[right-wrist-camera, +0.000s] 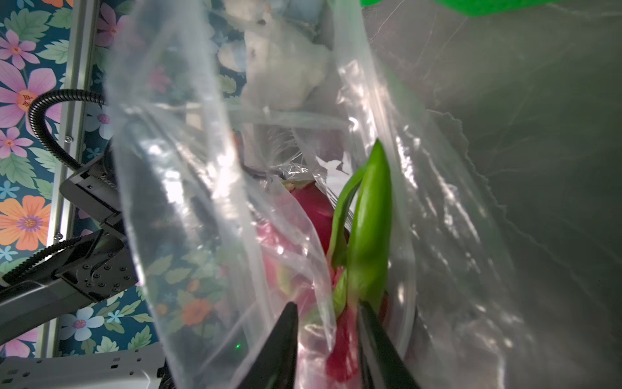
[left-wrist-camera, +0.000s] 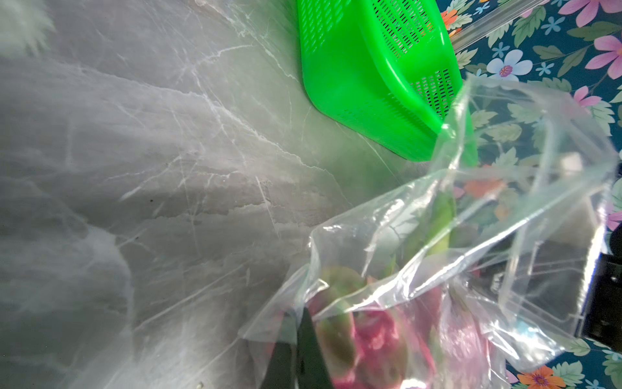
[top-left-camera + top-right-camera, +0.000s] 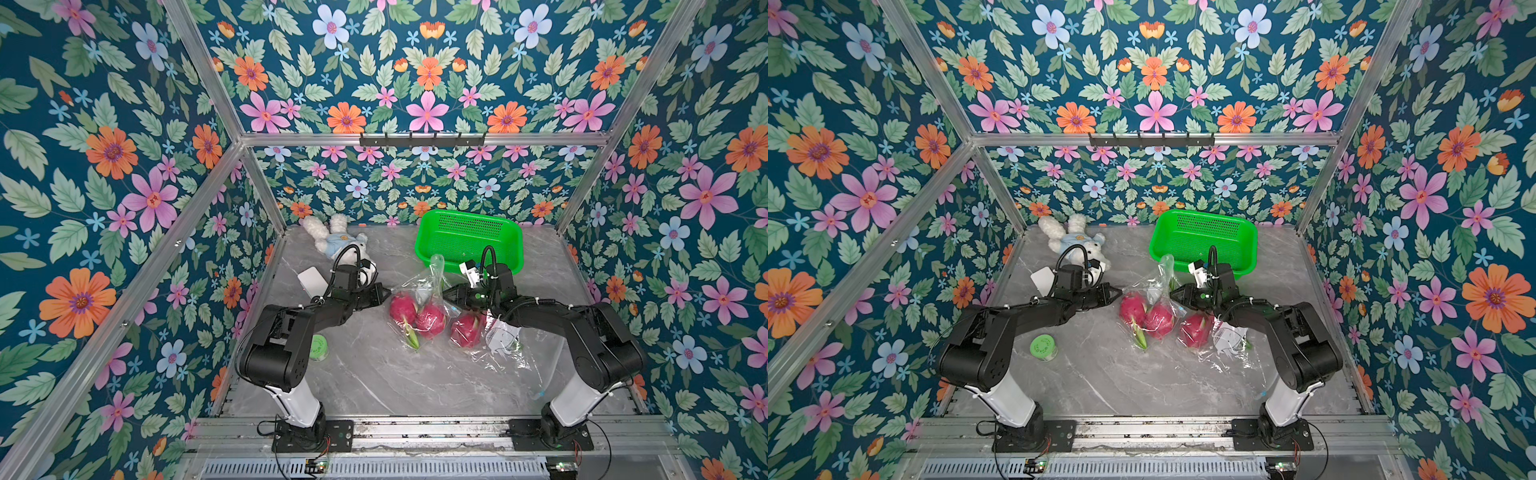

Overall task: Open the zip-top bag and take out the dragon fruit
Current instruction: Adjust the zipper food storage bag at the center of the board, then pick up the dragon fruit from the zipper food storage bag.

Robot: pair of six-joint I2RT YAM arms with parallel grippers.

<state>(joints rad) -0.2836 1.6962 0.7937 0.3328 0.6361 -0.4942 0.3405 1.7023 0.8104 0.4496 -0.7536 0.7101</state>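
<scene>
The clear zip-top bag (image 3: pixel 500 343) lies crumpled mid-table, one part standing up. Three magenta dragon fruit (image 3: pixel 402 309) (image 3: pixel 430 320) (image 3: pixel 465 330) with green scales show through it in both top views. My left gripper (image 3: pixel 385 294) is at the bag's left edge. In the left wrist view its fingers (image 2: pixel 308 340) are together, pinching the plastic film (image 2: pixel 437 235). My right gripper (image 3: pixel 445 294) reaches in from the right. In the right wrist view it (image 1: pixel 328 313) stands open, film and a pink fruit with a green scale (image 1: pixel 370 229) lying between the fingers.
A green perforated basket (image 3: pixel 469 237) sits at the back right, just behind the bag. A white plush rabbit (image 3: pixel 332 237) lies at the back left, with a white card (image 3: pixel 311 280) near it. A small green round lid (image 3: pixel 319 347) lies by the left arm.
</scene>
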